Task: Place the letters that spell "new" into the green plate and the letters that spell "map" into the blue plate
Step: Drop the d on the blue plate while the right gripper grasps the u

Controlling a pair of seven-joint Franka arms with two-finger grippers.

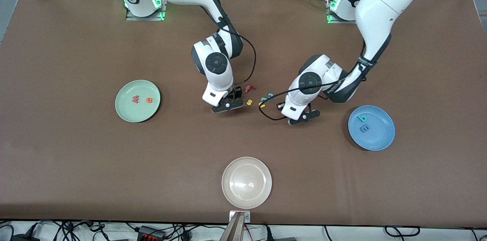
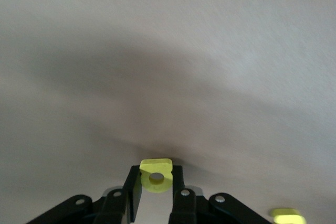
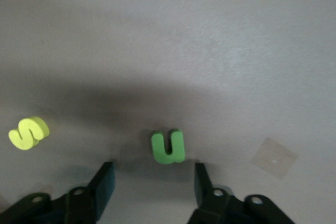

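Observation:
My left gripper [image 2: 156, 184] is shut on the yellow "a" [image 2: 156, 176], pinched between both fingertips low over the brown table. In the front view that left gripper [image 1: 303, 116] is between the loose letters and the blue plate [image 1: 382, 138], which holds the teal "p" [image 1: 362, 118] and dark blue "m" [image 1: 365, 129]. My right gripper [image 3: 153, 174] stands open over the table, with the green "n" [image 3: 168, 147] lying flat just past its fingertips. The green plate [image 1: 131, 113] holds the red "w" [image 1: 134, 99] and orange "e" [image 1: 149, 100].
Between the two grippers lie a red "f" [image 1: 249, 88], a yellow "s" [image 1: 249, 102], a teal "c" [image 1: 269, 96] and another yellow letter [image 1: 261, 105]. A cream-white plate [image 1: 247, 182] sits near the table edge closest to the front camera.

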